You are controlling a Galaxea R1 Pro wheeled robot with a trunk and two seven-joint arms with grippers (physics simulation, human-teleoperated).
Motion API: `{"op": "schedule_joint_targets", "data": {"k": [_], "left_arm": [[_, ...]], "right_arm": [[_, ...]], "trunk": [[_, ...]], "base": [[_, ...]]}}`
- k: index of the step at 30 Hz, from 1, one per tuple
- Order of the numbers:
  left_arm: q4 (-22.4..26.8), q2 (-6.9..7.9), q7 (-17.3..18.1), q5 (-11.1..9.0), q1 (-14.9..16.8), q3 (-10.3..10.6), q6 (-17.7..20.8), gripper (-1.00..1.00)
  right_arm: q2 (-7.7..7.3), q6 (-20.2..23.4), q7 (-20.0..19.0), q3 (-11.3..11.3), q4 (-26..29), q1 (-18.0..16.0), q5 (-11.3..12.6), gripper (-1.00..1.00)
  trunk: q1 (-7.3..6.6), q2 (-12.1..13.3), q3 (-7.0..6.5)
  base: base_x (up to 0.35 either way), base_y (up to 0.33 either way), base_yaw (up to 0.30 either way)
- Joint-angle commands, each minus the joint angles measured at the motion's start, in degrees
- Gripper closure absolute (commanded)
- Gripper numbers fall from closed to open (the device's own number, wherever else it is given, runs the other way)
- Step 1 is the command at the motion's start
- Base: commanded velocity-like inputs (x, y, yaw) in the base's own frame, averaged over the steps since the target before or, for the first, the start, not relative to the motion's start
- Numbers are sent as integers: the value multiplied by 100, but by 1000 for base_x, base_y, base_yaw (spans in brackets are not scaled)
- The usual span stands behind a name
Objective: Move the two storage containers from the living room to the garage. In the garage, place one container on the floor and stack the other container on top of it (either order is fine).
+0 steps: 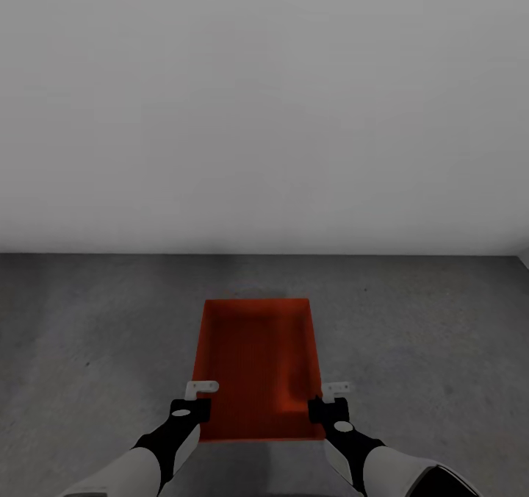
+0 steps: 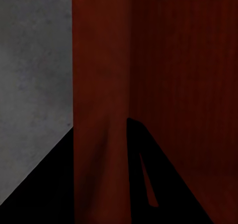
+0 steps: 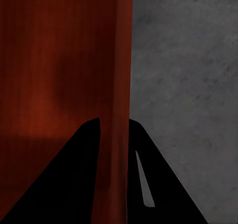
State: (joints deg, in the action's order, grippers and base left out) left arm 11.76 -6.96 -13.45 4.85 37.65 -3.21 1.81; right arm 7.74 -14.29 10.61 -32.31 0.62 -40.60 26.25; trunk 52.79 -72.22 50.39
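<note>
One orange-red bin (image 1: 258, 365), open top up, held between both grippers over the grey concrete floor (image 1: 95, 335), its long side running away from the robot toward the white wall (image 1: 264, 107). Whether it touches the floor can't be told.

Left gripper (image 1: 197, 400) clamps the bin's left wall near the near corner; right gripper (image 1: 330, 401) clamps the right wall at the matching spot.

Bare concrete all round the bin, with a strip between its far edge and the wall base (plenty of room left and right).

Left wrist view: bin wall (image 2: 101, 110) runs between two dark fingers (image 2: 168, 184), floor (image 2: 34, 75) on the outer side.

Right wrist view: same pinch, wall (image 3: 115, 85) between the fingers (image 3: 74, 179), bin inside on one side, concrete (image 3: 183, 75) on the other.
</note>
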Motion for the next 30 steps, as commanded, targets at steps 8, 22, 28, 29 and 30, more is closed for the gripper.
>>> {"op": "schedule_joint_targets", "data": {"k": [8, 22, 28, 29, 30], "left_arm": [[317, -86, -8, -379, 5, -312, 21, 100], [318, -86, -8, -379, 5, -312, 21, 100], [318, -86, -8, -379, 5, -312, 21, 100], [318, -86, -8, -379, 5, -312, 21, 100], [318, -86, -8, -379, 5, -312, 21, 100]], "right_arm": [[2, -49, 55, 23, -27, -1, 188, 100], [3, -48, 55, 23, -27, -1, 188, 100], [3, -52, 55, 23, -27, -1, 187, 100], [1, -54, 55, 23, -27, -1, 187, 100], [2, -53, 55, 23, -27, -1, 187, 100]], "trunk": [[176, -324, 147], [484, -886, 399], [615, -1126, 506], [637, -1166, 524], [659, -1207, 542]], "base": [[0, 0, 0], [0, 0, 0], [0, 0, 0], [0, 0, 0], [0, 0, 0]]}}
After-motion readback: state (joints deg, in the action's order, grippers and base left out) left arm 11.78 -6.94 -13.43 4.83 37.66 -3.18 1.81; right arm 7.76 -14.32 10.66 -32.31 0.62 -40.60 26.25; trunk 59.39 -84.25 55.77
